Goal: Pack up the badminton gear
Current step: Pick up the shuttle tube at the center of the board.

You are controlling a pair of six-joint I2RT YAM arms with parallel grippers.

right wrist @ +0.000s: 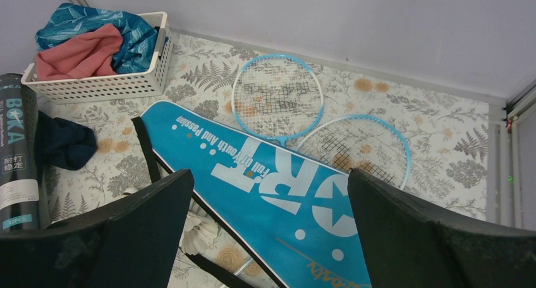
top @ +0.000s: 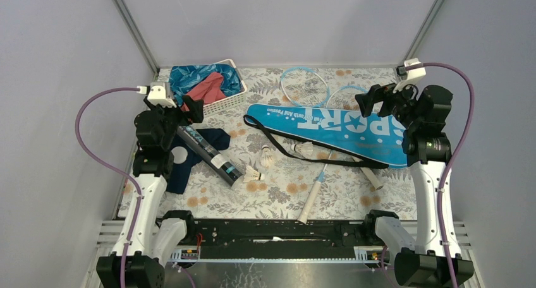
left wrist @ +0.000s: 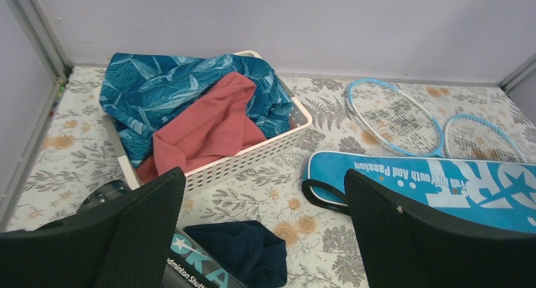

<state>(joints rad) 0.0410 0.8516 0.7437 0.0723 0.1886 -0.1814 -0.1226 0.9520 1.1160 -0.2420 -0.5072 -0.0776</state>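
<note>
The blue bag lettered "SPORT" (top: 328, 127) lies flat across the table's middle and right, its black strap (top: 297, 150) looped toward me. Two light-blue racket heads (top: 303, 86) (top: 346, 97) stick out behind it, and their white handles (top: 314, 196) (top: 373, 177) come out in front. Three white shuttlecocks (top: 267, 155) (top: 253, 174) (top: 304, 150) lie left of the handles. The long black tube (top: 208, 150) lies slanted at the left. My left gripper (left wrist: 262, 177) hangs open above the tube's far end. My right gripper (right wrist: 270, 174) hangs open over the bag's right end. Neither holds anything.
A white basket (top: 227, 102) with blue and red cloths stands at the back left. A navy blue cloth (top: 212, 138) lies under and beside the tube. Grey walls close in the table on three sides. A black rail (top: 278, 228) runs along the near edge.
</note>
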